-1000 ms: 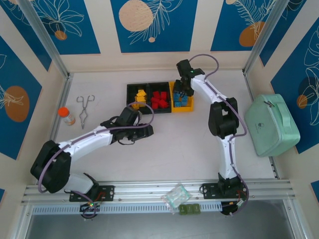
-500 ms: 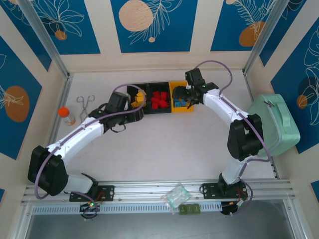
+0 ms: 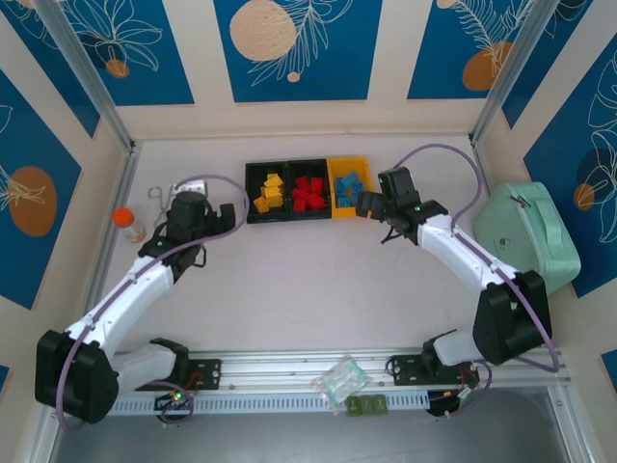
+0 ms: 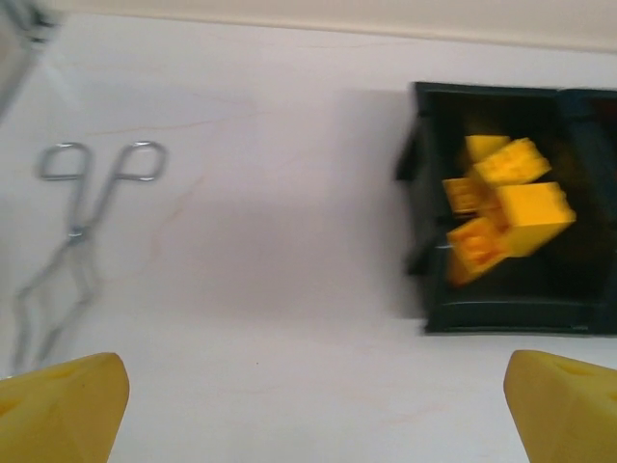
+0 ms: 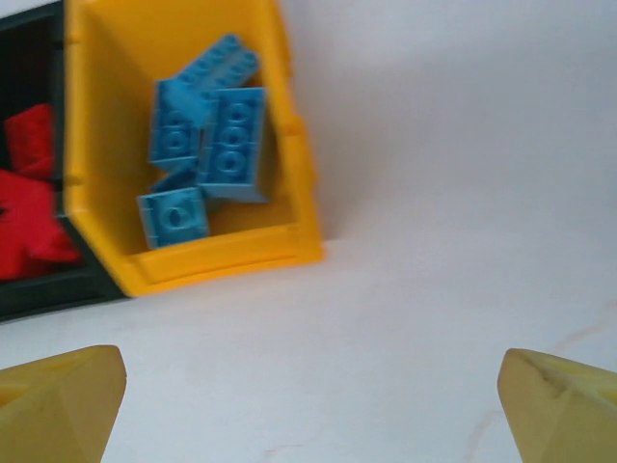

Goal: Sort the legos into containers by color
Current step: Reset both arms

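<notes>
The three joined containers stand in a row at the back. The left black bin [image 3: 253,193] holds yellow legos [image 3: 270,191], the middle black bin [image 3: 291,193] holds red legos [image 3: 308,193], and the yellow bin [image 3: 364,198] holds blue legos [image 3: 349,185]. My left gripper [image 3: 224,212] hangs left of the row, open and empty. In the left wrist view the left gripper [image 4: 318,395] is over bare table, with the yellow legos [image 4: 506,207] ahead to the right. My right gripper [image 3: 367,204] sits just off the yellow bin's right corner. Open and empty, the right gripper [image 5: 310,391] faces the blue legos [image 5: 207,145].
Metal tongs [image 4: 77,222] lie left of the bins, partly under my left arm. An orange-capped bottle [image 3: 127,224] stands at the far left. A mint-green case [image 3: 525,241] sits at the right edge. A clear bag [image 3: 340,381] rests on the front rail.
Both arms have drawn back from the bins: the left swung to the left, the right swung right and nearer. Both pairs of jaws have opened wide.
</notes>
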{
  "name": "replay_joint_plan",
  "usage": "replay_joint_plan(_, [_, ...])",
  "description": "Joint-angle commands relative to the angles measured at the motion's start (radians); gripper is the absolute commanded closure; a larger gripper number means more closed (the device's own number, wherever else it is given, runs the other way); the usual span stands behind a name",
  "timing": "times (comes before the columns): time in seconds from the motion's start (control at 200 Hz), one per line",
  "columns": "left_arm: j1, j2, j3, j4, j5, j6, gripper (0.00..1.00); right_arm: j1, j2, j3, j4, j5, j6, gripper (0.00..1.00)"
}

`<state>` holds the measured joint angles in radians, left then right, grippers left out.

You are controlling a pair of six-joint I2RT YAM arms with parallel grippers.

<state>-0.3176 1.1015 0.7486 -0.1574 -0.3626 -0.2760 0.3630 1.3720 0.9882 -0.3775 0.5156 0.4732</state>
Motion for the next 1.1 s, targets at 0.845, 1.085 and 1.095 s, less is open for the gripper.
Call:
replay_joint_plan(0.845, [0.184,0.483,-0.399,1.188,0.061,0.326,0.01,-0.328,0.154,-0.590,1.205,-0.274,-0.350,0.01])
replay_joint_plan(1.085, [0.181,0.472,-0.399,1.165,0.061,0.324,0.01,-0.311,0.151,-0.594,1.235,-0.176,-0.337,0.01])
replay_joint_plan(1.095, [0.181,0.473,-0.399,1.166,0.061,0.324,0.01,-0.312,0.150,-0.596,1.234,-0.178,-0.337,0.01])
